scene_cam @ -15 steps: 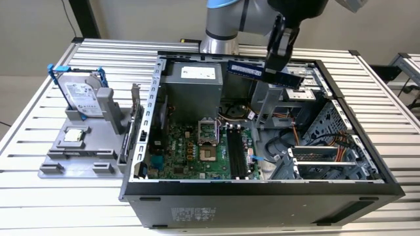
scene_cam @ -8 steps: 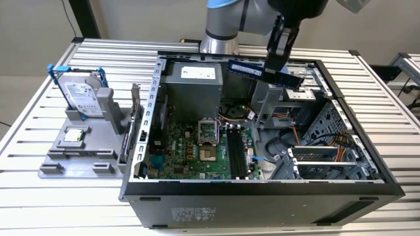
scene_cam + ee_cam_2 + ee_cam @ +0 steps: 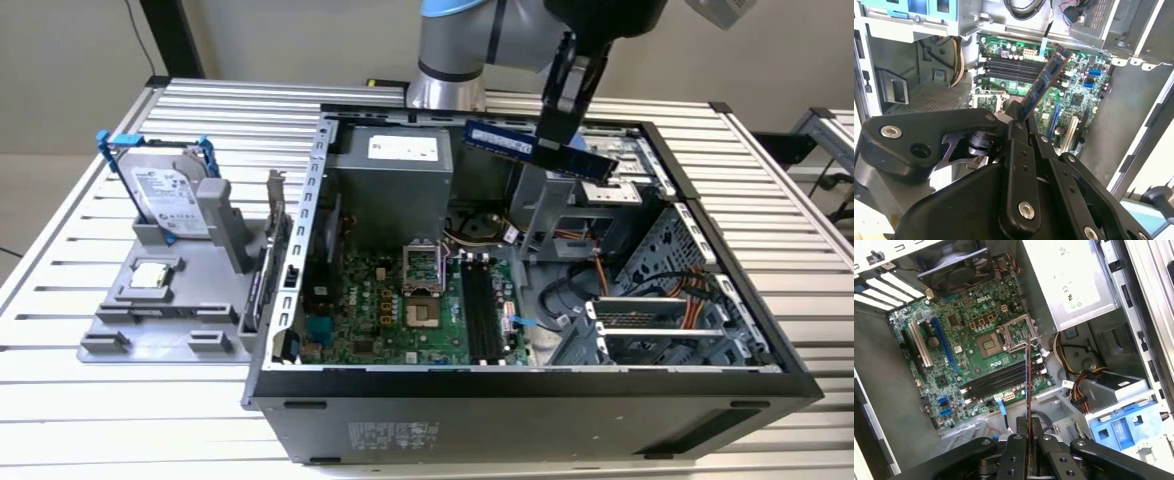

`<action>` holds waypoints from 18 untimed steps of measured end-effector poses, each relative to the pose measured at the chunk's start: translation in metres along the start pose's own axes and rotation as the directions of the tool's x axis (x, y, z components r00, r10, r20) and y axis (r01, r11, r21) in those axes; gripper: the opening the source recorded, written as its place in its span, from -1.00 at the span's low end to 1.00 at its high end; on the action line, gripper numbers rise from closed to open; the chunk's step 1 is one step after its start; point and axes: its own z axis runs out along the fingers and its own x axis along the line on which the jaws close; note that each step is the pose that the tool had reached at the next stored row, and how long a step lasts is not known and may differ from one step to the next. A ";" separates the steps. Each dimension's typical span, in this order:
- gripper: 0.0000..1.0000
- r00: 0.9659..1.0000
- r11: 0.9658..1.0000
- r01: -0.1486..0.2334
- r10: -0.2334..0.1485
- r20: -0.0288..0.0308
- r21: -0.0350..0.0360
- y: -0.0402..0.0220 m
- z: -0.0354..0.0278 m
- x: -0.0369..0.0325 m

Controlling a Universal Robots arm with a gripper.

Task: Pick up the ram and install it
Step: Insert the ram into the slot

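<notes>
One stick of ram (image 3: 501, 138) is in my gripper (image 3: 551, 135). The fingers (image 3: 1019, 165) are pinched narrow on its flat faces, roughly mid-length. In the exterior view it sits upper centre of frame, held in the air over the open PC case (image 3: 534, 385). It's tilted, w/ the end toward the exterior view's right lower than the other. It hangs above the rear part of the case, just beside the grey power supply (image 3: 394, 170), well clear of the motherboard (image 3: 387, 300) below.

Second wrist view: the ram (image 3: 1046, 77) pokes out of the gripper (image 3: 1021, 117) as a blue-edged strip w/ dark chips, the board beyond it. First wrist view: the ram (image 3: 1028, 385) is edge-on, a thin line rising from the gripper (image 3: 1029, 437) and crossing the dark DIMM slots (image 3: 999, 382) toward the CPU socket (image 3: 1016, 332).

Exterior view, centre: the DIMM slots (image 3: 481, 310) run alongside the CPU socket (image 3: 420, 275). Left of frame: a hard drive (image 3: 167, 195) in a blue frame stands upright in a grey holder (image 3: 160, 325), w/ the square processor chip (image 3: 151, 275) lying flat on it. All of it sits on a slatted metal table (image 3: 80, 420).
</notes>
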 end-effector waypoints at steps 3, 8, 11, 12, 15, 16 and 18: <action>-1.00 1.000 1.000 -0.013 0.013 0.000 0.000 0.0000 0.0000 0.0000; -1.00 0.999 0.999 -0.033 0.033 0.000 0.000 0.0000 0.0000 0.0000; -1.00 0.999 0.999 -0.051 0.051 0.001 0.001 0.0000 0.0000 0.0000; -1.00 0.998 0.998 -0.055 0.055 0.001 0.001 0.0000 0.0000 0.0000; -1.00 0.998 0.998 -0.069 0.069 0.001 0.001 0.0000 0.0000 0.0000; -1.00 0.997 0.997 -0.074 0.074 0.001 0.001 0.0000 0.0000 0.0000; -1.00 0.997 0.997 -0.083 0.083 0.001 0.001 0.0001 0.0000 0.0000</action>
